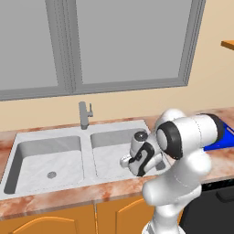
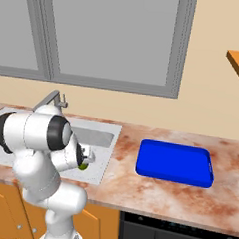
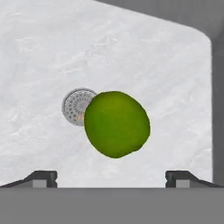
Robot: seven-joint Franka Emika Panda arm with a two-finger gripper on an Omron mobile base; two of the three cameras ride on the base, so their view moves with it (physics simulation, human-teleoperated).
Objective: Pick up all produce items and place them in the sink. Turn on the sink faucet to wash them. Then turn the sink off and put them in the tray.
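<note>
My own arm is covering most of the sink's right bowl (image 1: 109, 151). The lime (image 3: 116, 124) is overlapping the drain (image 3: 75, 106), hiding its right edge.

The lime (image 3: 116, 124) — a round yellow-green fruit — lay in the right bowl of the marbled double sink (image 1: 27, 137), straight ahead of the gripper (image 3: 111, 177), between the lines of its spread fingertips and clear of both. It overlapped the small round drain (image 3: 76, 106). The grey faucet (image 1: 84, 114) stood behind the divider — the blue tray (image 2: 175, 162) lay well off to the gripper's right.
</note>
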